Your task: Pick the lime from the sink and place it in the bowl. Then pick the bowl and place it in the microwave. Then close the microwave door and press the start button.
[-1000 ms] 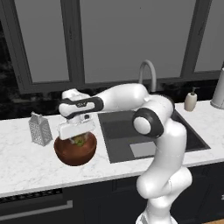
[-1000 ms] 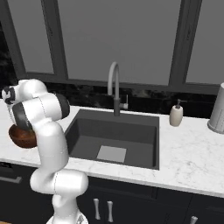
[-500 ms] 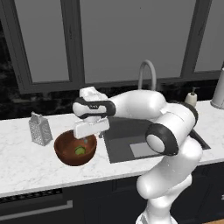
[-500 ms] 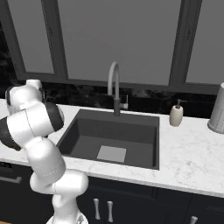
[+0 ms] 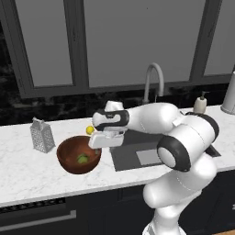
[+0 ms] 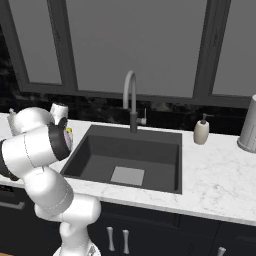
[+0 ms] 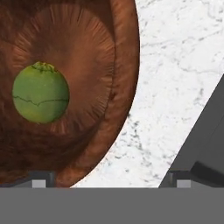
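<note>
Lime [image 7: 40, 92] newly inside bowl [image 7: 124, 65]

White arm bent leftward, end effector [image 5: 106, 140] pointing down, fingers apart

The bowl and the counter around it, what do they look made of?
The bowl looks like turned wood: reddish-brown, matte, with fine streaks like grain running across its inside. The counter looks like polished white marble with grey veins, though it could be an imitation.

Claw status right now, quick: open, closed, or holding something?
Claw: open and holding nothing; the small green lime lies free inside the round reddish-brown wooden bowl.
</note>
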